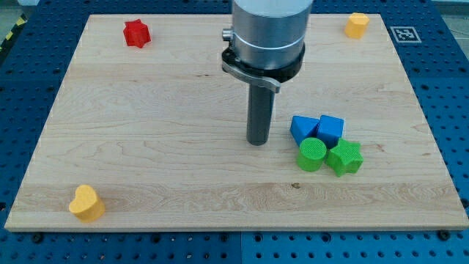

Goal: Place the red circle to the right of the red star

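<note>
The red star (136, 33) lies near the board's top left corner. No red circle shows anywhere in the view; the arm's body covers part of the board's top middle. My tip (257, 141) rests on the board a little right of centre, just left of a cluster of blue and green blocks and apart from them. It is far to the lower right of the red star.
The cluster holds two blue blocks (304, 127) (331, 130), a green circle (312, 154) and a green star (344, 157). A yellow hexagon (357, 25) sits at the top right, a yellow heart (86, 203) at the bottom left. The wooden board (146, 147) lies on a blue perforated table.
</note>
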Controlling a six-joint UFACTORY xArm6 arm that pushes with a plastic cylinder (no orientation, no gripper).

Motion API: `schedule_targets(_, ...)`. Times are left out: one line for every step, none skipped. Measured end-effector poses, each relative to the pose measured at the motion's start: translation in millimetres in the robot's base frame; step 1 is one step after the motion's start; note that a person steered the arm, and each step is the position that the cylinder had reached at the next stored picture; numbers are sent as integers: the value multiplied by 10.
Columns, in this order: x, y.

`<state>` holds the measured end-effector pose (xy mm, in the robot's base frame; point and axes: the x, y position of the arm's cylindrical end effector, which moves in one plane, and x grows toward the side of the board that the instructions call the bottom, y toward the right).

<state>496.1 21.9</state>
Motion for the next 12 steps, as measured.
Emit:
schedule_targets(0,-176)
schedule_targets(-125,-378)
schedule_targets(-500,-402)
schedule_targets(-878,-268)
schedule_targets(-1187,163)
schedule_targets(-1271,223)
schedule_targets(-1332,-41)
schedule_targets(-1404,186)
schedule_targets(-1445,465)
schedule_targets(-1525,591)
schedule_targets(-1553,619)
schedule_targets(-1610,715)
